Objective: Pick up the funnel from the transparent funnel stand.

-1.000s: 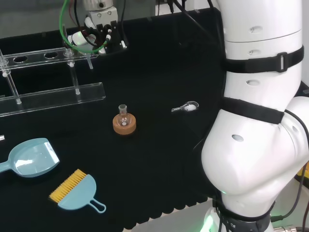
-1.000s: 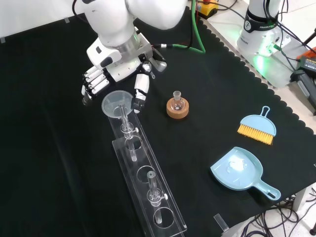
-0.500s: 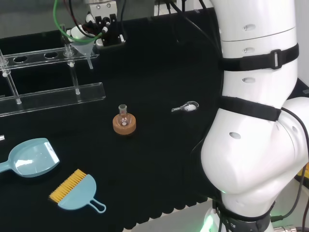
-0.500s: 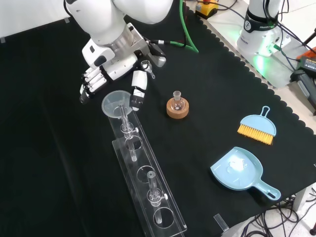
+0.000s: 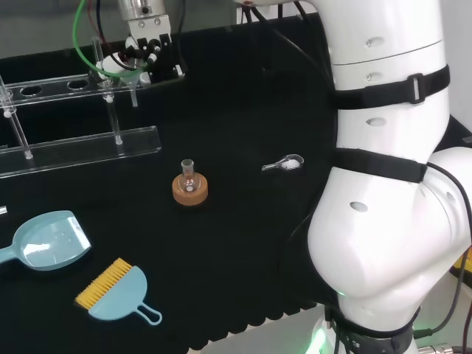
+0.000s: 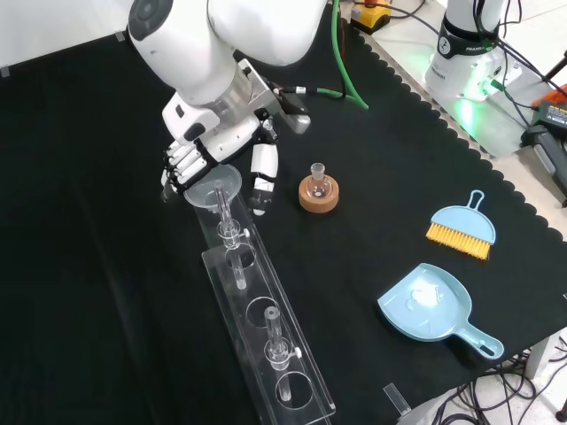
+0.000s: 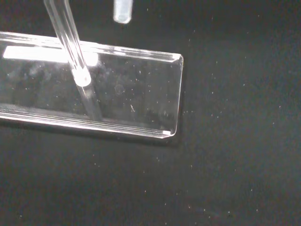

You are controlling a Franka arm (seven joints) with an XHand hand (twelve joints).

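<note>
The clear funnel (image 6: 215,187) sits in the end hole of the transparent stand (image 6: 259,312), its stem hanging down through the rail. The hand (image 6: 226,146) is low over it: the curled fingers (image 6: 182,166) lie at the bowl's left rim and the thumb (image 6: 263,174) points down a little right of the rim, apart from it. In the head view the hand (image 5: 146,46) hangs over and just beyond the funnel (image 5: 118,70) at the stand's (image 5: 81,144) right end. The wrist view looks at the funnel's stem tip (image 7: 122,12) above the stand's base plate (image 7: 131,101).
A small flask on a cork ring (image 6: 319,191) stands right of the hand in the front view. A blue brush (image 6: 463,228) and blue dustpan (image 6: 431,310) lie nearer. A small clear scoop (image 5: 284,164) lies mid-cloth. Upright clear posts (image 6: 275,341) rise from the stand.
In the front view the hand has shifted a little right; fingers and thumb still flank the bowl. The funnel stays in the stand.
</note>
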